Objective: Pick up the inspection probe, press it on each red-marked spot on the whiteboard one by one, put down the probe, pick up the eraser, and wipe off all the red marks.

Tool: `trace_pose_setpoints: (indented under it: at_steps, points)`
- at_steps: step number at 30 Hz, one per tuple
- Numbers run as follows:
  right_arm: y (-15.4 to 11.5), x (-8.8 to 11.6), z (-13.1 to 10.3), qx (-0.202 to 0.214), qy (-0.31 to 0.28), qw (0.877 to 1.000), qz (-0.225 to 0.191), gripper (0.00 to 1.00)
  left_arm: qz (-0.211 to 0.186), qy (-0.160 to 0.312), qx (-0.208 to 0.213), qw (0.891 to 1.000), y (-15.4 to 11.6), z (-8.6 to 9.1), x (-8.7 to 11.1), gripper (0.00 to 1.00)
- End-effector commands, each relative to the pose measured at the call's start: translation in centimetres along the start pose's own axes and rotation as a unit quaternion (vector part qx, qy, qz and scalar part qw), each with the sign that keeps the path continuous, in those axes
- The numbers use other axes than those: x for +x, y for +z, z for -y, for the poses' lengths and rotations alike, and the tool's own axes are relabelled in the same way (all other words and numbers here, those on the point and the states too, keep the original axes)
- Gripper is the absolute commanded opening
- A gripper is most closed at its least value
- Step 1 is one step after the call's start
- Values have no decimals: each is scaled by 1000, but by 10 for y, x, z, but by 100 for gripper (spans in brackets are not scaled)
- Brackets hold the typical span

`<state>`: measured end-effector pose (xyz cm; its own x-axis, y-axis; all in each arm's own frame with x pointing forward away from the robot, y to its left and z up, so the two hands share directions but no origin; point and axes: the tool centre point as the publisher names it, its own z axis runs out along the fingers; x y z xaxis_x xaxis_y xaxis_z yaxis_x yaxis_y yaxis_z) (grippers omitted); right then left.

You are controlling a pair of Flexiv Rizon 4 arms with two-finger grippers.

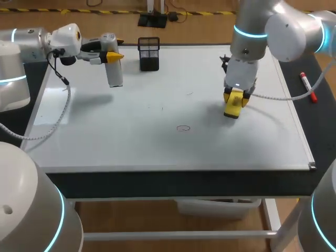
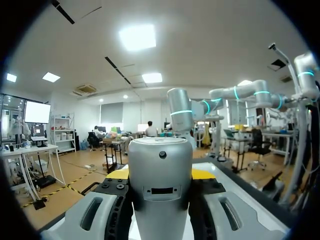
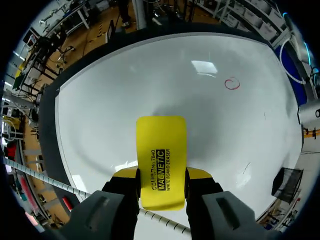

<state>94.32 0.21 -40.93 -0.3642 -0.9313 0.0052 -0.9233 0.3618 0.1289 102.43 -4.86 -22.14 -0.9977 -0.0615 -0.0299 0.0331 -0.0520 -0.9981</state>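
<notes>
You are looking at two claws, one probe, one eraser, one mesh holder, one red marker and one red ring on the board.

Your left claw (image 1: 112, 55) is gripping the inspection probe (image 1: 115, 74), a silver-grey cylinder. In the left wrist view the left claw (image 2: 160, 173) is standing at a medium spread, both yellow tips pressing the probe (image 2: 160, 200) from either side. The probe is hanging over the far left part of the whiteboard (image 1: 131, 136), its shadow falling on the board well apart from it.

Your right claw (image 1: 234, 98) is clamping the yellow eraser (image 1: 232, 109) over the right part of the whiteboard. In the right wrist view the right claw (image 3: 162, 173) is pinching the eraser (image 3: 161, 140) across its width, and the eraser is sticking out ahead of the fingers toward the board. You cannot tell whether it is touching the surface.

The one red mark (image 1: 183, 128), a thin ring, is sitting near the middle of the board, on your left of the eraser and apart from it. From the right wrist the red mark (image 3: 232, 84) is showing ahead of the eraser and off to one side. Two faint short strokes (image 1: 189, 94) are also showing on the board.

The black mesh holder (image 1: 149, 53) is standing at the far edge of the board, just beside the probe. The red marker (image 1: 308, 86) is lying on the dark desk (image 1: 157, 184) strip past the board's right edge.

As for writing, the eraser is carrying black print along its back.
</notes>
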Motion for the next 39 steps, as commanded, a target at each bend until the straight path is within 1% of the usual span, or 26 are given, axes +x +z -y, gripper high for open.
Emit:
trace_pose_setpoints:
  at_steps: [1, 3, 8, 10, 19, 23, 27, 30, 31, 33, 35, 36, 37, 38, 39]
  points:
    - [-2, -10, -20, 15, -15, 1000, -6, 0, 1, 0, -1, 1000, 0, 2, 1, 0]
    - [-2, -18, -28, 20, -27, 999, -10, 0, 1, 0, -1, 1000, 0, 2, 1, 0]
    - [-2, -37, -42, 21, -54, 998, -6, 0, 1, 0, -1, 1000, 0, 2, 1, 0]
    - [-2, -46, -48, 26, -63, 998, -15, 0, 1, 0, -1, 1000, 0, 2, 1, 0]
    - [11, -95, -71, 4, -125, 992, -14, 0, 1, 0, -1, 1000, 0, 2, 1, 0]
    - [15, -113, -78, -3, -144, 990, -11, 0, 1, 0, -1, 1000, 0, 2, 1, 0]
    - [17, -125, -87, -3, -156, 988, -11, 0, 1, 0, -1, 1000, 0, 2, 1, 0]
    - [19, -131, -95, -5, -163, 986, -9, 0, 1, 0, -1, 1000, 0, 2, 1, 0]
    - [20, -133, -99, 0, -167, 986, -18, 0, 1, 0, -1, 1000, 0, 2, 1, 0]
    - [23, -136, -105, -4, -170, 985, -18, 0, 1, 0, -1, 1000, 0, 2, 1, 0]
    - [26, -139, -111, 3, -172, 985, -30, 0, 1, 0, -1, 1000, 0, 2, 1, 0]
    - [26, -141, -114, -1, -174, 984, -24, 0, 1, 0, -1, 1000, 0, 2, 1, 0]
    - [26, -142, -116, 1, -174, 984, -25, 0, 1, 0, -1, 1000, 0, 2, 1, 0]
    - [27, -143, -118, 11, -174, 984, -34, 0, 1, 0, -1, 1000, 0, 2, 1, 0]
    - [27, -144, -120, 10, -176, 984, -31, 0, 1, 0, -1, 1000, 0, 2, 1, 0]
